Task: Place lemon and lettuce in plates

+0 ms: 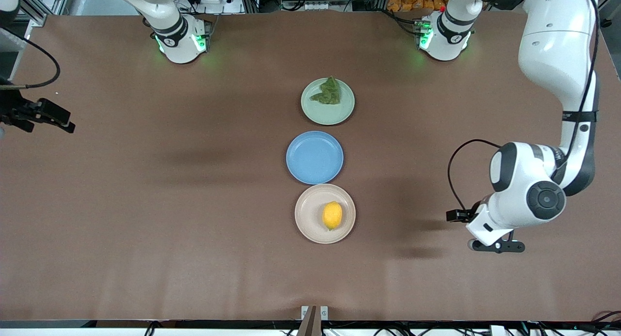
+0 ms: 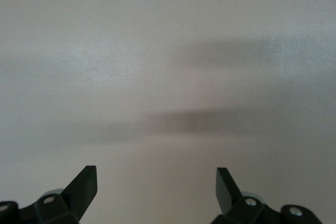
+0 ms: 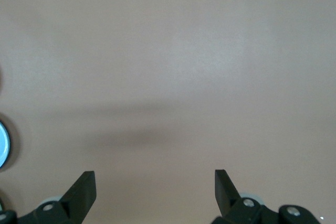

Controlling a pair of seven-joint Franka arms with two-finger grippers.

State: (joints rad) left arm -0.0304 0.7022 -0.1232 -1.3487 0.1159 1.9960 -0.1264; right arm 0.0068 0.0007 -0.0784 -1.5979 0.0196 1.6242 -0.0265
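The yellow lemon [image 1: 332,215] lies on the beige plate [image 1: 308,224], the plate nearest the front camera. The dark green lettuce [image 1: 330,91] lies on the mint green plate [image 1: 335,114], the plate nearest the robots' bases. My left gripper [image 1: 497,246] hangs over bare table toward the left arm's end, well apart from the plates. In the left wrist view it [image 2: 156,179] is open and empty. My right gripper [image 1: 53,118] is over the table's edge at the right arm's end. In the right wrist view it [image 3: 155,182] is open and empty.
A blue plate [image 1: 314,157] sits empty between the two other plates; its rim also shows in the right wrist view [image 3: 2,144]. The three plates form a line down the middle of the brown table [image 1: 170,205].
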